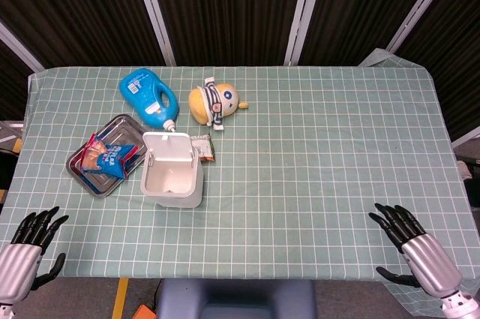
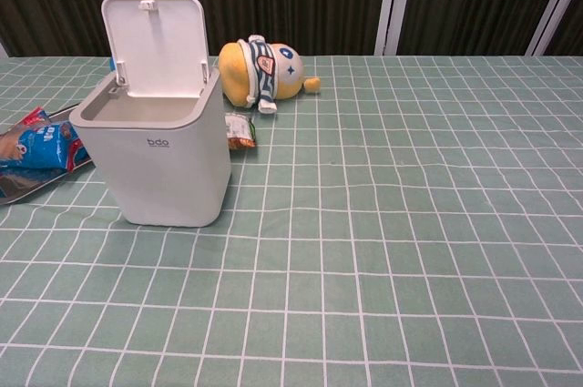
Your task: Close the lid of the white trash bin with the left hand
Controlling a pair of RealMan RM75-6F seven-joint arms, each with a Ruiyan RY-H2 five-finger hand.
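A white trash bin (image 1: 172,180) (image 2: 164,159) stands left of the table's middle, its inside showing. Its lid (image 1: 169,148) (image 2: 157,45) stands upright, hinged at the far side. My left hand (image 1: 26,248) hovers at the table's near left corner, fingers spread, holding nothing, well to the near left of the bin. My right hand (image 1: 412,248) sits at the near right corner, fingers also spread and empty. Neither hand shows in the chest view.
A blue detergent bottle (image 1: 148,95) lies behind the bin, a yellow plush toy (image 1: 214,101) (image 2: 260,70) beside it. A metal tray (image 1: 79,171) holding a snack bag (image 1: 106,157) (image 2: 36,146) lies left of the bin. A small packet (image 1: 202,147) (image 2: 239,130) lies at the bin's far right.
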